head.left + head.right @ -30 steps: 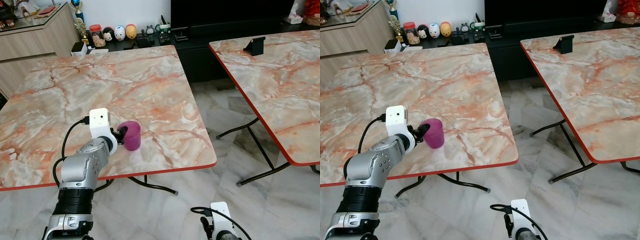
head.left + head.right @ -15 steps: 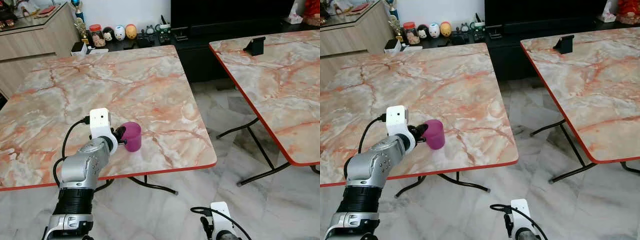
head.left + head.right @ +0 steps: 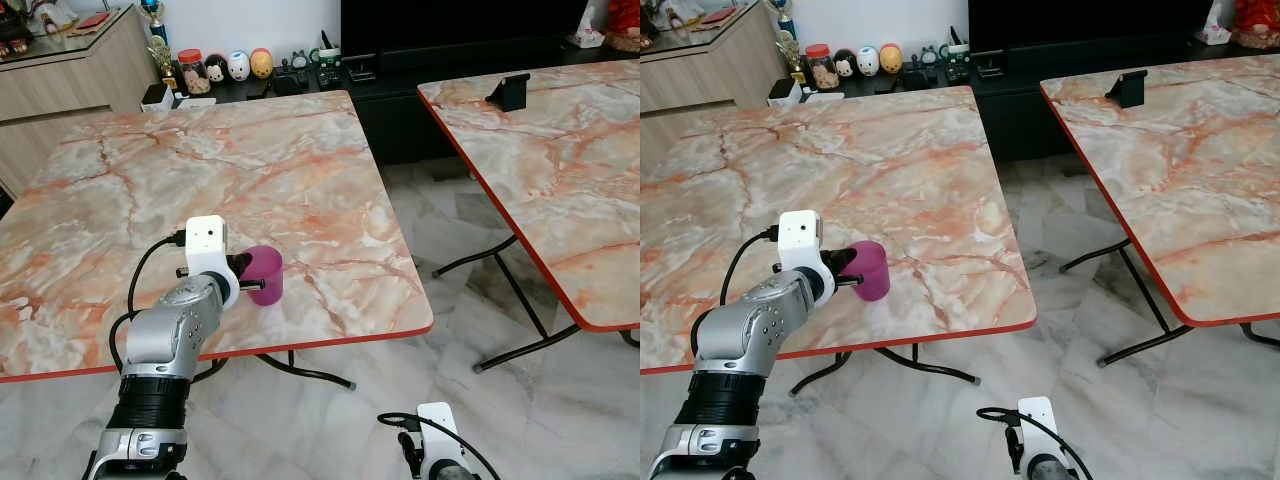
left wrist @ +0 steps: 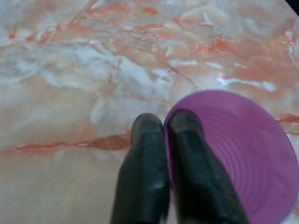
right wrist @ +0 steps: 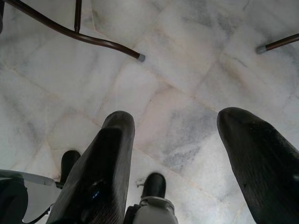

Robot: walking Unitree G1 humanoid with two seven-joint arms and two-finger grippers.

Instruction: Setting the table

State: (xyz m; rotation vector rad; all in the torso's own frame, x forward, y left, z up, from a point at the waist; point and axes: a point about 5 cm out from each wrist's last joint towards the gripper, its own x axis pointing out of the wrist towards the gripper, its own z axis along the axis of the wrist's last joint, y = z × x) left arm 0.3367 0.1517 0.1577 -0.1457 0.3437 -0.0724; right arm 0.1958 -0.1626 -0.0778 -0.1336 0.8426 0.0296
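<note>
Fingers of the left gripper are pressed nearly together on the rim of the purple cup, one finger inside the mouth and the other outside against the wall, so the cup is clamped by its near edge. Seen from the head camera, the left gripper sits at the end of the silver left arm, just under its white wrist camera box, with the purple cup just to the right of it. The cup's base is at the marble table, though whether it rests fully on the top or is held just off it cannot be made out; most of the finger length is hidden behind the wrist.

Lower and to the right of that tool, the right gripper hangs idle over the pale floor tiles, its two fingers spread wide with nothing between them. A table leg crosses beyond it.

Farther right of the left gripper stands a second marble table, cut off by the picture edge, carrying a small black stand. Farthest ahead, jars and figurines line a dark low shelf.
</note>
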